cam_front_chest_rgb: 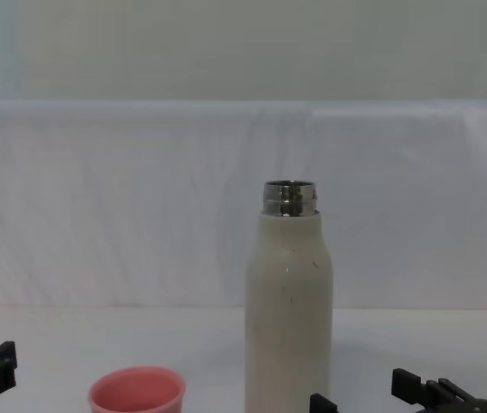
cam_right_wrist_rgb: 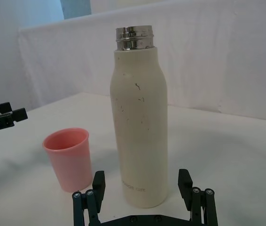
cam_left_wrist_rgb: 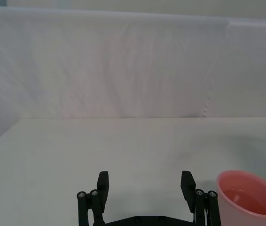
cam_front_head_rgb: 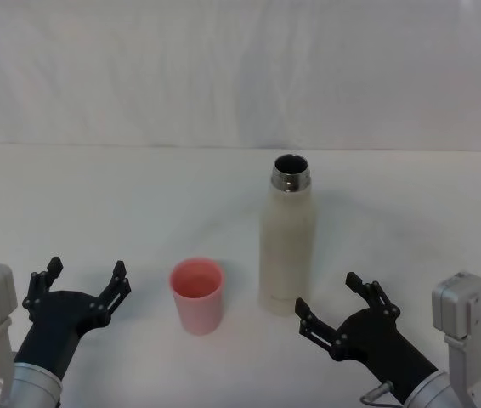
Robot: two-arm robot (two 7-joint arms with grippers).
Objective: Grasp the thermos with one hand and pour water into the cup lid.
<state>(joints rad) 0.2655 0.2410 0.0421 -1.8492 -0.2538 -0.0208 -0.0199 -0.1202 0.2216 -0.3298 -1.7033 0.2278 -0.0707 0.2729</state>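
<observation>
Thermos (cam_front_head_rgb: 286,246) stands upright on the white desk (cam_front_head_rgb: 96,195), just right of centre in the head view, cap off — steel threaded neck open at the top. Scuff marks dot its cream body in the right wrist view (cam_right_wrist_rgb: 139,127).

Cup lid (cam_front_head_rgb: 196,295) sits upright on the desk just to the left of the thermos, near it but not touching. In the left wrist view the cup lid (cam_left_wrist_rgb: 248,197) shows at the lower right of the frame, some liquid visible in its bottom.

Right gripper (cam_front_head_rgb: 347,309) is at the lower right of the head view, jaws spread, empty, just in front of the base of the thermos and not touching it. In the right wrist view the jaws stand either side of the bottle's lower part.

Left gripper (cam_front_head_rgb: 85,280) is at the lower left of the head view, jaws spread, empty — to the left of the cup lid, apart from it.
</observation>
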